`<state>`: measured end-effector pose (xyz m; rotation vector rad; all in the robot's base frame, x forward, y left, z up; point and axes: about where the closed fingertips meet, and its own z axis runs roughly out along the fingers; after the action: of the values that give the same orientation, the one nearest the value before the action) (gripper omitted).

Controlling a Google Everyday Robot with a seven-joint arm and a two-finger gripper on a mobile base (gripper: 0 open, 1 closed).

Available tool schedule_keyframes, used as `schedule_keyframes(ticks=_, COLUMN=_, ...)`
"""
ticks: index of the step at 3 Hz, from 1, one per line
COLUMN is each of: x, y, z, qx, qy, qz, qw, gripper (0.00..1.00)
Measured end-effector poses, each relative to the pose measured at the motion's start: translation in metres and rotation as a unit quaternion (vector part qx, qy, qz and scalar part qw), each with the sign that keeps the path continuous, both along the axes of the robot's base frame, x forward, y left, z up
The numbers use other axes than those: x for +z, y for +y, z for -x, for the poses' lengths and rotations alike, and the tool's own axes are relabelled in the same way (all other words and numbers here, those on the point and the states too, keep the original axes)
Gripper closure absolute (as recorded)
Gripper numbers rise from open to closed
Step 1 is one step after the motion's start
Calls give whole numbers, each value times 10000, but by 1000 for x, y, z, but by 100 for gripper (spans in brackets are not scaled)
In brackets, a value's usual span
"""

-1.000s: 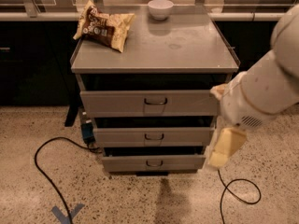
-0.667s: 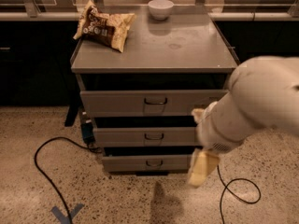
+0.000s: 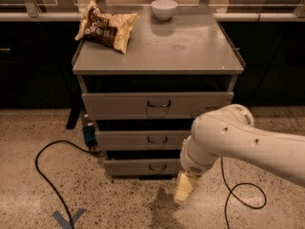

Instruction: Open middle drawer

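Note:
The grey metal cabinet has three drawers stacked in its front. The middle drawer has a flat grey front with a small dark wire handle at its centre, and its front stands about flush with the other two. My white arm reaches in from the right across the cabinet's lower right corner. My gripper is cream coloured and hangs pointing down at the floor. It is below and to the right of the middle drawer's handle, in front of the bottom drawer, and holds nothing that I can see.
A chip bag and a white bowl lie on the cabinet top. The top drawer is the tallest. Black cables loop on the floor at left and right. A blue tape mark is on the floor.
My arm has swung left and down across the cabinet's right side. The gripper has moved from beside the drawers to low in front of the bottom drawer. The drawers have not moved.

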<state>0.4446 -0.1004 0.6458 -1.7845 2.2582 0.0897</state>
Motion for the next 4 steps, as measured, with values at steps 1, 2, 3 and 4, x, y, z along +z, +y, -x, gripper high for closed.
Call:
schedule_keyframes(ticks=1, x=-10, y=1, z=-1, qx=-149, qy=88, qz=-10, qw=9998, gripper=0)
schedule_keyframes(ticks=2, x=-10, y=1, z=-1, qx=-149, qy=88, qz=-10, qw=9998, gripper=0)
schedule_keyframes(ticks=3, x=-24, y=10, z=-23, qx=-344, qy=98, qz=-316, qw=9989, gripper=0)
schedule_keyframes(ticks=4, x=-50, y=32, z=-64, qx=-683, qy=25, qz=-936, qw=9933, gripper=0)
